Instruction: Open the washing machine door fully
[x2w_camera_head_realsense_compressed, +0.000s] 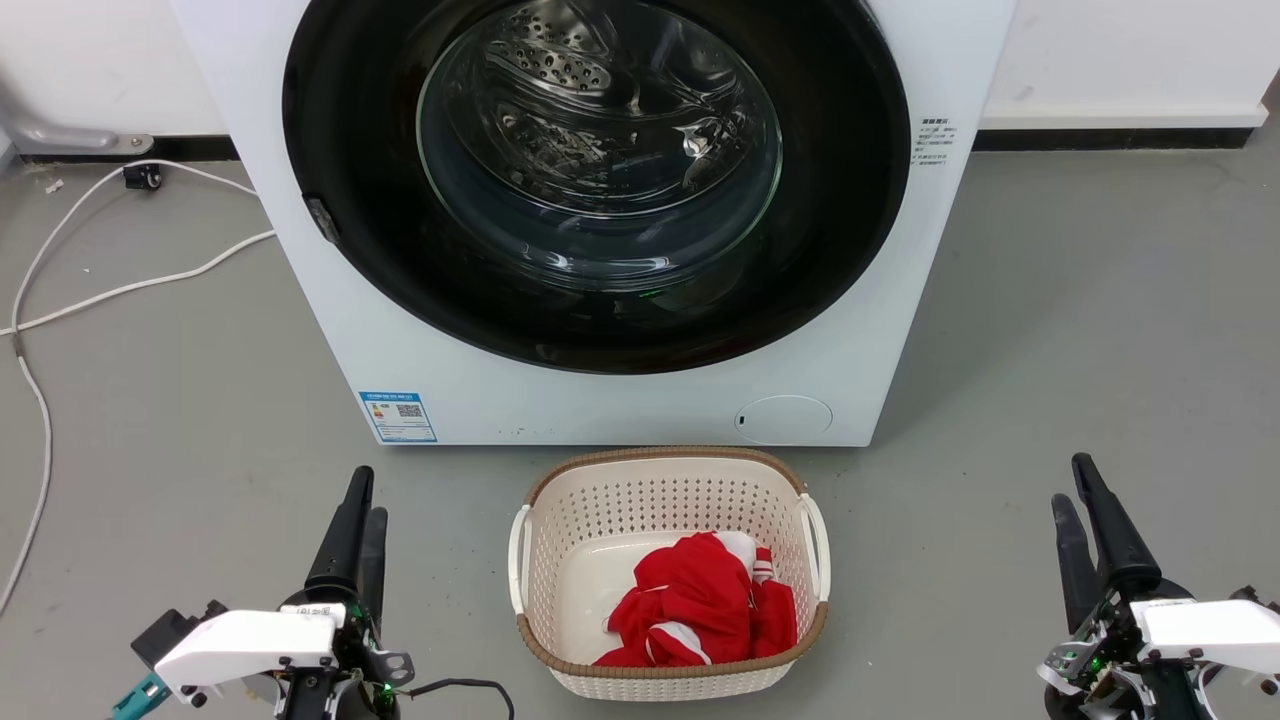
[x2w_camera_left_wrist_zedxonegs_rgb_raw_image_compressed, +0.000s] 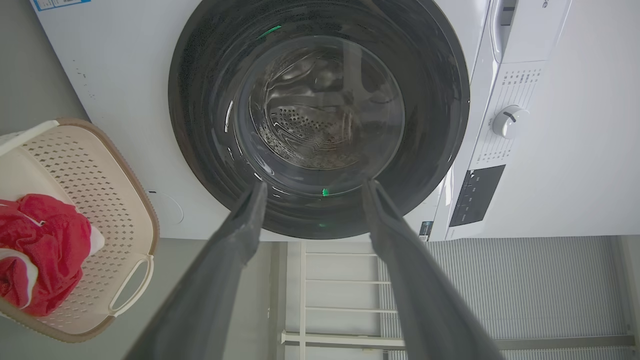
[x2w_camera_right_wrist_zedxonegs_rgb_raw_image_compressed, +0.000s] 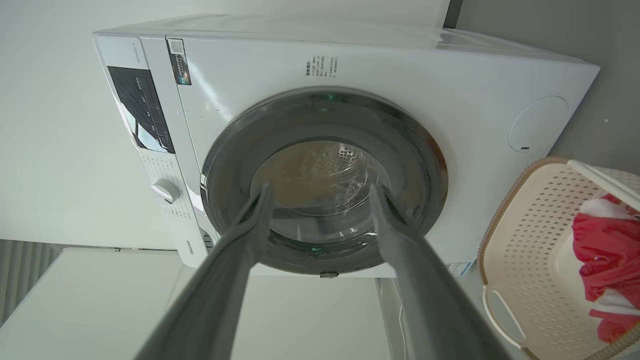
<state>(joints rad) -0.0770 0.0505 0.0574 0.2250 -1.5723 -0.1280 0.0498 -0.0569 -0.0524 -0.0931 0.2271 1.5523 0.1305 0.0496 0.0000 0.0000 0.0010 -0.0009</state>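
Note:
The washing machine (x2w_camera_head_realsense_compressed: 620, 405) is a white front-loader standing on the grey floor ahead of me. Its washing machine door (x2w_camera_head_realsense_compressed: 345, 190), a glossy black disc with a clear glass bowl, lies flat against the front, and the steel drum shows through the glass. A small catch (x2w_camera_head_realsense_compressed: 320, 218) sits on the door's left rim. My left gripper (x2w_camera_head_realsense_compressed: 366, 495) is low at the left, open and holding nothing, well short of the machine. My right gripper (x2w_camera_head_realsense_compressed: 1072, 482) is low at the right, also open and holding nothing. Both wrist views face the door (x2w_camera_left_wrist_zedxonegs_rgb_raw_image_compressed: 200, 100) (x2w_camera_right_wrist_zedxonegs_rgb_raw_image_compressed: 425, 165) between their spread fingers.
A cream perforated basket (x2w_camera_head_realsense_compressed: 665, 462) with a red and white garment (x2w_camera_head_realsense_compressed: 700, 600) stands on the floor just in front of the machine, between my grippers. White cables (x2w_camera_head_realsense_compressed: 100, 292) trail over the floor at the left. The control panel with its dial (x2w_camera_left_wrist_zedxonegs_rgb_raw_image_compressed: 507, 121) is at the machine's top.

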